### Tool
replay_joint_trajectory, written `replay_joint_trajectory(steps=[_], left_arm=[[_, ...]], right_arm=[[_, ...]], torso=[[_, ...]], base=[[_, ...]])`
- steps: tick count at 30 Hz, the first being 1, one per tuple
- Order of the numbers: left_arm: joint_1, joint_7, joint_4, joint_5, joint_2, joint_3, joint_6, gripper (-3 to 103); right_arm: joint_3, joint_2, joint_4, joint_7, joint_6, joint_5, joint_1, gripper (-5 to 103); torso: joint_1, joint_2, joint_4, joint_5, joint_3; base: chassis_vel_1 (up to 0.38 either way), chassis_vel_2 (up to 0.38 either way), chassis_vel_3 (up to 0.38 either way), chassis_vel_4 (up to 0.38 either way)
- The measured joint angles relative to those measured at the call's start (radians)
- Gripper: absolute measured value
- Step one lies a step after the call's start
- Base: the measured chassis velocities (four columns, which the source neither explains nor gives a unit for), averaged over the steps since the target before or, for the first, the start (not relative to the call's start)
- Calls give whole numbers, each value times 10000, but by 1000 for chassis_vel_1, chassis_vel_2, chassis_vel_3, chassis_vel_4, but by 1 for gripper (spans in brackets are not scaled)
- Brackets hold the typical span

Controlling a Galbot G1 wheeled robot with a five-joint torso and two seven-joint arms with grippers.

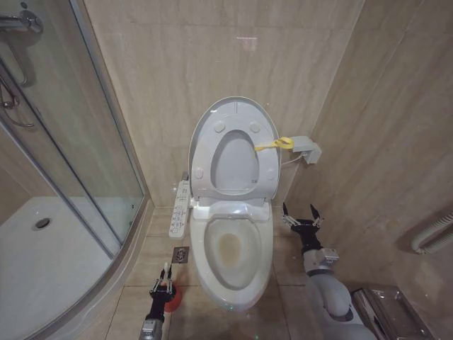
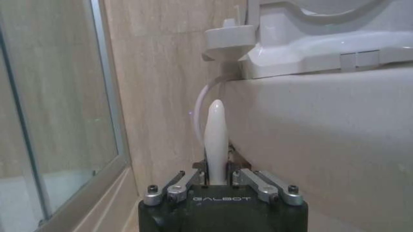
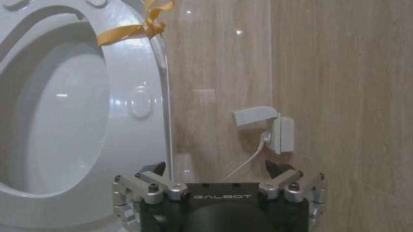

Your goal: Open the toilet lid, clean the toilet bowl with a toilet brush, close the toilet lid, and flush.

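Observation:
The toilet lid point(image 1: 234, 105) stands raised against the wall, with the seat ring point(image 1: 209, 152) up against it and a yellow strap point(image 1: 274, 145) at its edge. Below lies the open toilet bowl point(image 1: 205, 248), stained inside. Low on the floor left of the bowl, my left gripper point(image 1: 167, 278) is shut on the toilet brush's pale handle point(image 2: 216, 135), right above the red holder cup point(image 1: 173, 298). The brush head is hidden. My right gripper point(image 1: 301, 216) is open beside the bowl's right side, holding nothing; its wrist view shows the lid point(image 3: 139, 96) and strap point(image 3: 129, 29) ahead.
A button panel point(image 1: 180, 209) runs along the bowl's left side. The glass shower enclosure point(image 1: 78, 142) and shower tray point(image 1: 42, 262) take up the left. A floor drain point(image 1: 180, 255) lies by the bowl, a wall box point(image 1: 306, 149) hangs right of the lid, and a bin point(image 1: 389, 304) stands at bottom right.

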Motion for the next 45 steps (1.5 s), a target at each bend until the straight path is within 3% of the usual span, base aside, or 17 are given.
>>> replay_joint_trajectory(steps=[12, 23, 24, 30, 31, 38, 39, 45], left_arm=[[69, -590, 131, 685, 26, -255, 3, 19], [609, -1146, -768, 997, 46, -338, 98, 17], [672, -1228, -895, 1015, 53, -341, 106, 44], [1044, -1585, -1766, 1088, 123, -381, 244, 44], [1213, -1681, -2175, 1133, 137, -432, 314, 71], [2144, -1839, -4616, 1127, 244, -651, 969, 71], [2388, -1858, -5345, 1084, 283, -689, 1219, 97], [3166, -1846, -8196, 980, 469, -905, 2308, 97]], right_arm=[[0, 0, 0, 0, 0, 0, 0, 100], [0, 0, 0, 0, 0, 0, 0, 100], [0, 0, 1, 0, 0, 0, 0, 100], [0, 0, 1, 0, 0, 0, 0, 100], [0, 0, 0, 0, 0, 0, 0, 100], [0, 0, 1, 0, 0, 0, 0, 100], [0, 0, 0, 0, 0, 0, 0, 100], [1, 0, 0, 1, 0, 0, 0, 100]], torso=[[0, 0, 1, -3, 1], [0, -1, 1, -4, 3], [1, -1, 1, -4, 3], [1, -1, 1, -3, 2], [1, -1, 1, -3, 2], [0, -1, 1, -2, 2], [0, 0, 0, -2, 1], [1, -1, 2, -1, 1]], base=[[0, 0, 0, 0], [0, 0, 0, 0], [0, 0, 0, 0], [0, 0, 0, 0], [0, 0, 0, 0], [0, 0, 0, 0], [0, 0, 0, 0], [0, 0, 0, 0]])
